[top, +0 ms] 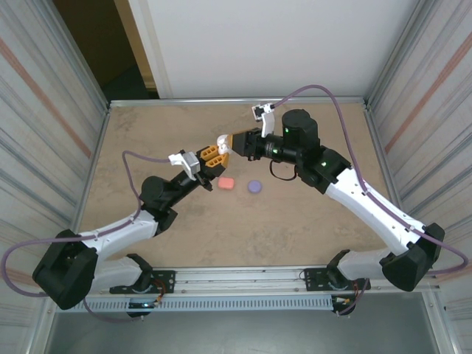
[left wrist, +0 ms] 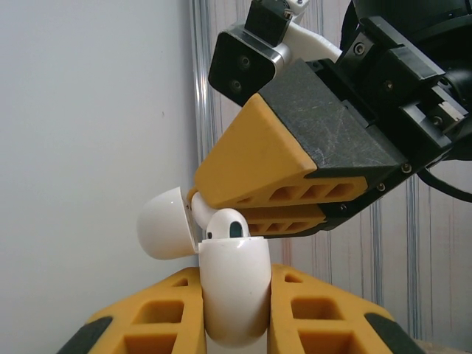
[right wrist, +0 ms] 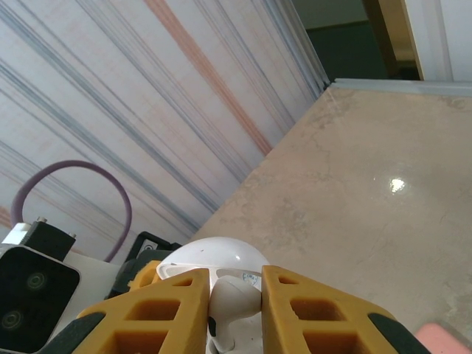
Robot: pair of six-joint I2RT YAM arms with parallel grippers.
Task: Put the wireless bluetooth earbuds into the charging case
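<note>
Insertion step, by look. Your left tool (top: 214,155) clenched white charging case (left wrist: 236,287), lid (left wrist: 166,223) open, bench (top: 295,236) below case. Your right tool (top: 237,141) gripped white earbud (left wrist: 229,224), half seated in case mouth. Next move likely called for gentle straight push, then release.

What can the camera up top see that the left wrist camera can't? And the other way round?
The top view adds the pink block and the purple disc lying on the table, plus both whole arms.

The left wrist view adds close detail: the white case has its lid flipped open, and a white earbud sits in its slot.

Both share the left end effector clamped on the white case, with the right end effector closed at the case's opening.
</note>
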